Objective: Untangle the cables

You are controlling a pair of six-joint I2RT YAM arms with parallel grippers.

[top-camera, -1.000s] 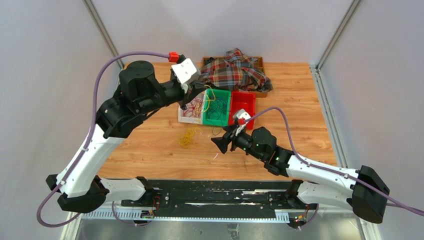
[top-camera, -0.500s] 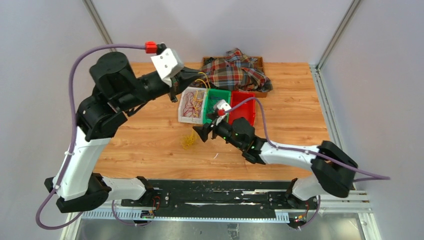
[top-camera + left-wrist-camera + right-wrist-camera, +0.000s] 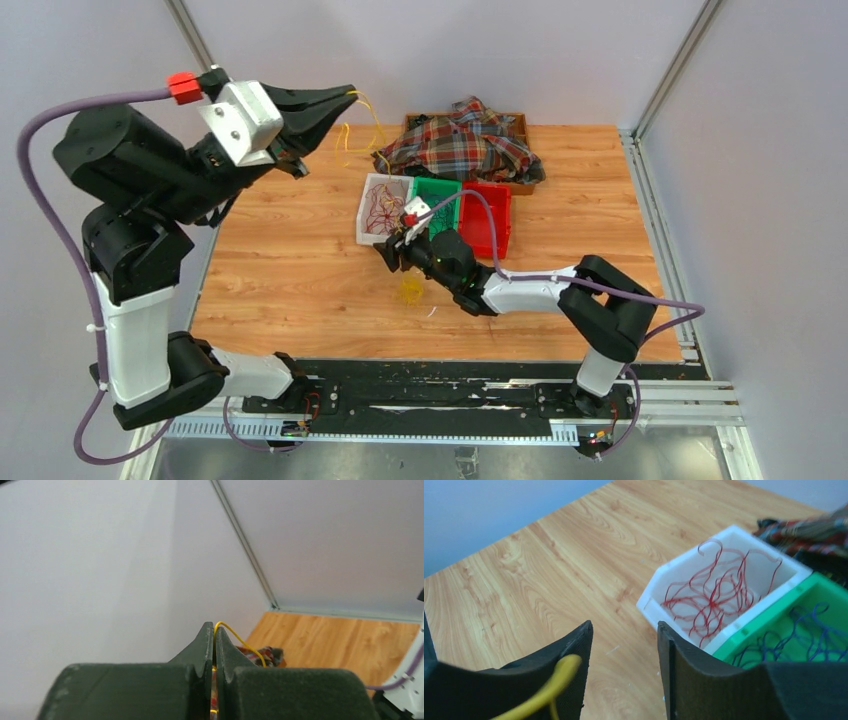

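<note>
My left gripper [image 3: 350, 95] is raised high above the table's far left, shut on a thin yellow cable [image 3: 366, 122] that dangles from its tips; the left wrist view shows the cable [image 3: 239, 639] pinched between the closed jaws [image 3: 214, 627]. My right gripper [image 3: 386, 256] is low over the table, just in front of the white bin [image 3: 364, 215], with its jaws open [image 3: 624, 630]. A yellow cable strand [image 3: 555, 681] lies against its left finger. A small yellow cable bundle [image 3: 411, 290] lies on the table by the right arm. Red cables [image 3: 716, 597] fill the white bin.
A green bin [image 3: 440, 190] with dark cables [image 3: 811, 635] and a red bin [image 3: 490, 215] stand right of the white one. A plaid cloth [image 3: 465, 145] lies heaped on a brown tray at the back. Purple hoses loop off both arms.
My left arm has swung up and to the left, lifting the yellow cable out of the bins. My right arm has reached left toward the white bin. The yellow bundle has shifted right.
</note>
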